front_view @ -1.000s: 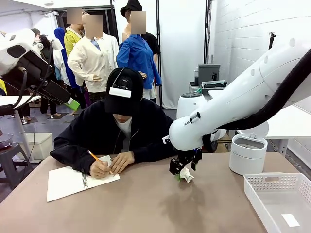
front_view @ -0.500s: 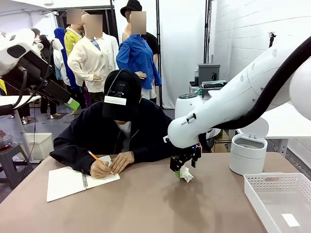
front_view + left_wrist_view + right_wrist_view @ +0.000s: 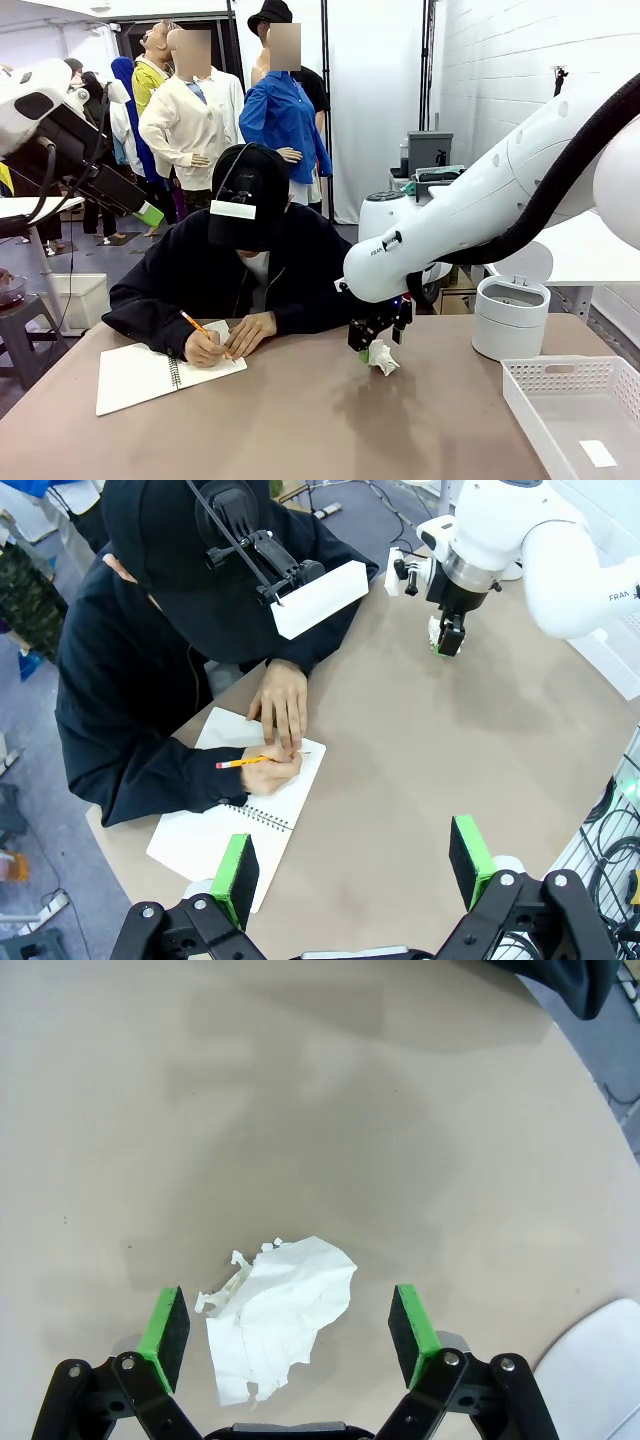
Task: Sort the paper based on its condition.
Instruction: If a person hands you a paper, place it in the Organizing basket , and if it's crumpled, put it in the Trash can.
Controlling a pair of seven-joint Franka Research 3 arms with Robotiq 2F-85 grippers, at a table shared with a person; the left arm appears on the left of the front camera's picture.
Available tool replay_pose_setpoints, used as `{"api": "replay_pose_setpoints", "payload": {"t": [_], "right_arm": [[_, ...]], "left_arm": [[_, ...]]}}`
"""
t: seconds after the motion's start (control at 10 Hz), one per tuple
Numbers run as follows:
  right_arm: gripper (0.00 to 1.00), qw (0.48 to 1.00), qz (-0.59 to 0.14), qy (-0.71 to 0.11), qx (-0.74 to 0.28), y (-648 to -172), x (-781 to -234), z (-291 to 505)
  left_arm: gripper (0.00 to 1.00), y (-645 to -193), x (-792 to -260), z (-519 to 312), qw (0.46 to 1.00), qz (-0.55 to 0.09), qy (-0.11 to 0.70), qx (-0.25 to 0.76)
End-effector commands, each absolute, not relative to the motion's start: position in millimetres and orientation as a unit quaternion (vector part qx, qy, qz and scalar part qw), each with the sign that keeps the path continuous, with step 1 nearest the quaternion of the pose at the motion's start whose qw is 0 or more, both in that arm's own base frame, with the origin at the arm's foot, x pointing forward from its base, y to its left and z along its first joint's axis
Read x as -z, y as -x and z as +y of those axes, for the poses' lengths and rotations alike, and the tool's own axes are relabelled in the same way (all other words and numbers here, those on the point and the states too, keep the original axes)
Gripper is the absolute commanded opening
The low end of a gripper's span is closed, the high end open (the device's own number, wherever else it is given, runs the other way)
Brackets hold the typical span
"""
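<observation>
Right gripper [image 3: 290,1325]: fingers spread wide, green pads [image 3: 166,1335] to either side of the crumpled paper [image 3: 280,1310], touching nothing; poised straight above the scrap, seemingly so the pads can close on its bulk. Crumpled paper: torn, creased white scrap lying on the bare table [image 3: 300,420], between the pads in the right wrist view; at about 3 o'clock from the notebook [image 3: 150,375], well apart from it. Left gripper [image 3: 350,865]: fingers apart, empty, held high over the table at 6 o'clock of the left wrist view, likely parked clear of the work. White basket [image 3: 575,410] and lidded bin [image 3: 510,315]: near the table's right edge, probable sorting destinations. Person's hand [image 3: 205,347]: writing with a pencil [image 3: 195,325] on the notebook.
</observation>
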State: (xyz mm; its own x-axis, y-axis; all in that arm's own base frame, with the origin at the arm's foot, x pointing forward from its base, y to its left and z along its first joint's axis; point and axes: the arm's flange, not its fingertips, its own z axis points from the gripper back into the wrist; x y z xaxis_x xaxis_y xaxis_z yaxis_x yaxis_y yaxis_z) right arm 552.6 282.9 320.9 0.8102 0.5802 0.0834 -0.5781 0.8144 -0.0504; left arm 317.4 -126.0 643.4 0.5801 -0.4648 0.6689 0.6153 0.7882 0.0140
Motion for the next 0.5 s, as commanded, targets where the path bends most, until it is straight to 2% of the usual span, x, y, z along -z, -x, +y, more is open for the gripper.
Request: {"api": "replay_pose_setpoints", "payload": {"t": [0.0,0.4], "right_arm": [[1.00,0.952,-0.041,0.008,-0.305,-557,-307,288],[1.00,0.951,-0.029,0.013,-0.306,-556,-290,295]], "left_arm": [[1.00,-317,-644,-125,0.882,-0.342,0.111,0.305],[1.00,-317,-644,-125,0.882,-0.342,0.111,0.305]]}}
